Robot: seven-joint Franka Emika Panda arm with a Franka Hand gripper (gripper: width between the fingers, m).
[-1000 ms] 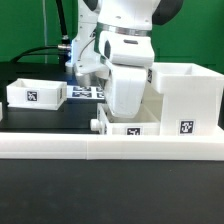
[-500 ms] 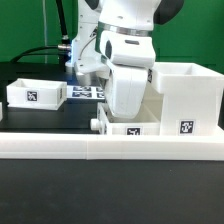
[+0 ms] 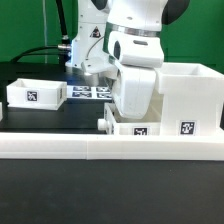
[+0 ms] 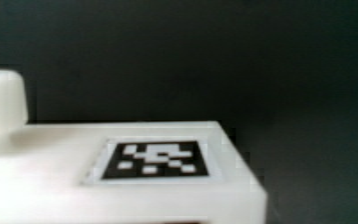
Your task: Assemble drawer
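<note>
Exterior view is giving me the whole layout. My claw point(image 3: 130, 112) is hanging low over the near tray point(image 3: 135, 129), which is sitting just behind the long low rail point(image 3: 100, 148) and just beside the large open-faced housing point(image 3: 188, 92) on the exterior view's right. The far tray point(image 3: 34, 94) is lying well apart on the exterior view's left. The marker board point(image 3: 90, 92) is lying flat on the black worktop point(image 3: 60, 118), further back between the far tray and my arm.

Wrist view is showing none of that spread. It is filling with a blurred close look at the flat side of a white part point(image 4: 51, 150) carrying a black-and-white square tag point(image 4: 158, 160), set against darkness. A rounded white shape is standing at the picture's edge, and I cannot say what it is.

My wrist's bulk is hiding my fingers, so I cannot tell whether the claw is apart or together, or whether it is touching the near tray.

Both trays, the housing and the rail are looking like smooth matte white plastic, boxy and straight-walled. The trays are shallow and the housing is tall.
</note>
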